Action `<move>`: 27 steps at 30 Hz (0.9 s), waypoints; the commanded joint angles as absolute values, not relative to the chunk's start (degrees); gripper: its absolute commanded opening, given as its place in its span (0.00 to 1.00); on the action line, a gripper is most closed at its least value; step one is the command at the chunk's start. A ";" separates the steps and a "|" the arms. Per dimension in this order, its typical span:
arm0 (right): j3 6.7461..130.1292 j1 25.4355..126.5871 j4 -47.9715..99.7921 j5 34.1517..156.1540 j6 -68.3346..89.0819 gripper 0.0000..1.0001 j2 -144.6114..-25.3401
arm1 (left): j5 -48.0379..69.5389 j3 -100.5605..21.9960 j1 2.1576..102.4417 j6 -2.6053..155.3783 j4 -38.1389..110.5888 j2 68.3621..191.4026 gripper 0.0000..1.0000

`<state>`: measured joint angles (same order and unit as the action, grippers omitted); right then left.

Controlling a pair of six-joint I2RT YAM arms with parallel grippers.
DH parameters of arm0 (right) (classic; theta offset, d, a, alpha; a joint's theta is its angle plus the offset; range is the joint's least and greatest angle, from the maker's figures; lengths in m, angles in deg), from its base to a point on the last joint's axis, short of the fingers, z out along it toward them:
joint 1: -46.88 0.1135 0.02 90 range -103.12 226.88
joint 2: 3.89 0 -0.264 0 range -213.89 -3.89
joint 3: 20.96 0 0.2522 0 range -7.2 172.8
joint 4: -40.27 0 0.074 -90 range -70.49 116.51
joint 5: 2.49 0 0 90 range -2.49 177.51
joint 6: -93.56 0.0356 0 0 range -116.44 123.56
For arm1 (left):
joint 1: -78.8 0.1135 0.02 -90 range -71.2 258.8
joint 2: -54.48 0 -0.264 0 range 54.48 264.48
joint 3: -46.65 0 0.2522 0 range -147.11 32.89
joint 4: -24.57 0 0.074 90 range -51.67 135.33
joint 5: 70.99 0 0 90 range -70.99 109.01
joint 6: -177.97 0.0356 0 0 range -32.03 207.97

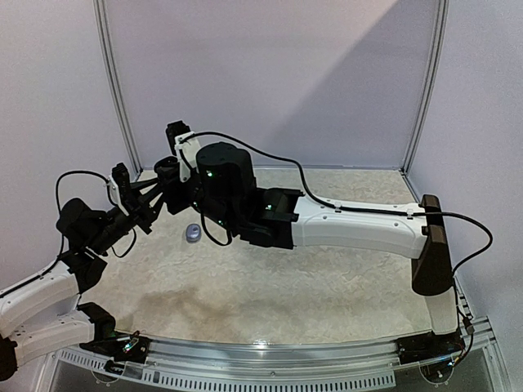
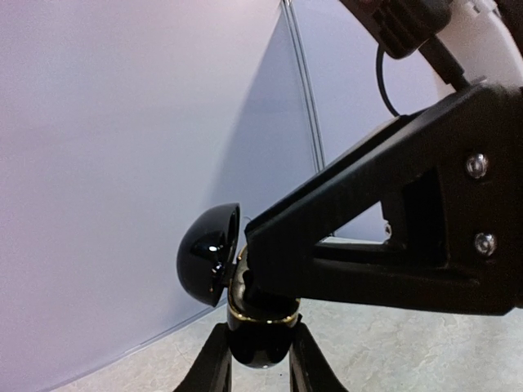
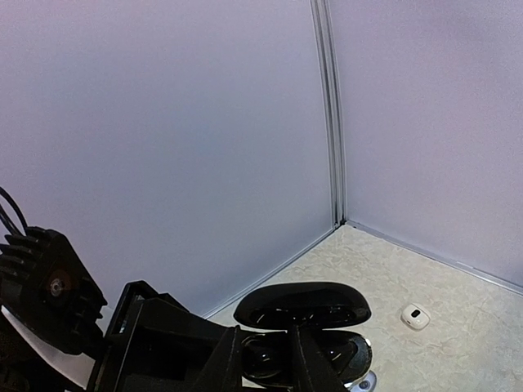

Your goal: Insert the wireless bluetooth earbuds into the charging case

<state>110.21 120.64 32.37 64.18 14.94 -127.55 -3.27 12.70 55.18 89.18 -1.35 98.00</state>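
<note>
Left wrist view puts the glossy black charging case (image 2: 261,336) low in the middle. It is clamped at its base between the fingers of the left tool (image 2: 263,363), which are drawn tight on it and hold it up off the table (image 1: 270,286). Its lid (image 2: 208,263) is hinged back to the left, so the mouth faces up and to the right, and that is where the right tool (image 2: 250,255) stands. Its two long fingers slope down from the right and converge at the gold-rimmed opening, tips touching it or just inside. Those tips are a little apart. From the right wrist the case reads as an oval with its long axis across the view, lid above base. The wells look dark and shiny, and no earbuds can be picked out in them or anywhere else. Judging by the pose, the right arm is the one placed to do the seating, and the left serves only as holder. A small pale oval item (image 1: 193,233) lies on the table just beside the two tools in the top view.
</note>
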 commanded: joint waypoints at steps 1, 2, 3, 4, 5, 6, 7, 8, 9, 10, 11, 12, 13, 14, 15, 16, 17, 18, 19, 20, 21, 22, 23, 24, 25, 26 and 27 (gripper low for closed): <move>108.81 119.50 28.25 62.12 14.72 0.20 -128.13 | -5.21 12.61 54.54 88.15 -5.00 97.54 0.00; 108.82 119.41 28.07 62.11 14.84 0.21 -128.14 | -5.51 12.63 54.54 88.17 -5.00 97.59 0.00; 108.76 119.45 28.04 62.05 14.96 0.22 -128.10 | -5.77 12.66 54.54 88.12 -5.02 97.55 0.00; 108.86 119.37 27.96 62.03 15.11 0.22 -128.09 | -5.96 12.66 54.53 86.95 -5.00 97.54 0.00; 108.90 119.32 27.84 61.95 15.28 0.23 -128.04 | -6.19 12.59 54.51 86.62 -5.00 97.54 0.00; 108.90 119.25 27.75 61.87 15.32 0.23 -127.96 | -6.41 12.60 54.50 86.44 -5.00 97.59 0.00; 108.91 119.24 27.67 61.82 15.27 0.23 -127.92 | -6.58 12.59 54.54 86.17 -5.00 97.56 0.00; 108.91 119.19 27.56 61.79 15.25 0.23 -127.87 | -6.76 12.58 54.50 85.80 -5.00 97.59 0.00; 108.91 119.17 27.48 61.76 15.25 0.24 -127.83 | -7.01 12.51 54.54 85.16 -5.00 97.58 0.00; 108.91 119.14 27.33 61.76 15.18 0.24 -127.82 | -7.23 12.45 54.52 84.42 -4.92 97.55 0.00; 108.98 119.21 27.16 61.80 15.17 0.25 -127.82 | -7.53 12.41 54.60 83.66 -4.87 97.51 0.00; 108.98 119.21 27.06 61.74 15.16 0.26 -127.74 | -7.73 12.34 54.63 82.62 -4.72 97.46 0.00; 108.99 119.21 26.93 61.65 15.12 0.27 -127.60 | -7.79 12.26 54.63 81.49 -4.36 97.47 0.00; 108.99 119.18 26.80 61.55 15.08 0.28 -127.57 | -7.79 12.15 54.68 80.32 -3.86 97.45 0.00; 108.99 119.17 26.65 61.38 14.95 0.29 -127.39 | -7.79 12.02 54.77 79.29 -3.19 97.41 0.00; 108.94 119.18 26.52 61.22 14.87 0.30 -127.27 | -7.86 11.90 54.79 78.44 -2.63 97.32 0.00; 108.91 119.15 26.51 61.01 14.68 0.31 -127.08 | -8.00 11.84 54.87 77.79 -2.15 97.22 0.00; 108.91 119.14 26.51 60.83 14.51 0.31 -126.91 | -8.04 11.77 54.86 77.41 -1.68 97.12 0.00; 108.90 119.13 26.51 60.68 14.18 0.32 -126.66 | -8.12 11.74 54.82 77.10 -1.32 97.10 0.00; 108.90 119.17 25.76 60.55 13.91 0.33 -126.47 | -8.33 11.67 54.87 77.06 -0.88 97.15 0.00; 108.88 119.20 25.04 60.57 13.73 0.34 -126.43 | -8.63 11.59 54.86 77.07 -0.62 97.19 0.00; 108.90 119.13 24.94 60.68 13.28 0.37 -126.22 | -9.01 11.49 54.88 77.00 -0.28 97.27 0.00; 108.95 119.18 24.97 60.93 13.09 0.38 -126.16 | -9.13 11.50 54.91 77.00 0.08 97.21 0.00; 108.99 119.16 25.00 61.34 12.86 0.41 -126.09 | -9.26 11.49 54.93 76.87 0.48 97.23 0.00; 109.02 119.16 25.01 61.78 12.43 0.43 -125.99 | -9.45 11.42 54.97 76.66 0.84 97.19 0.00; 109.13 119.16 25.01 62.15 12.22 0.44 -125.98 | -9.53 11.43 54.98 76.42 1.21 97.19 0.00; 109.23 119.13 25.01 62.46 11.97 0.45 -125.91 | -9.67 11.36 54.98 76.05 1.50 97.19 0.00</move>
<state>110.16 120.62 28.18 63.39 13.47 -127.46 -6.11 12.70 55.20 77.68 2.47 98.00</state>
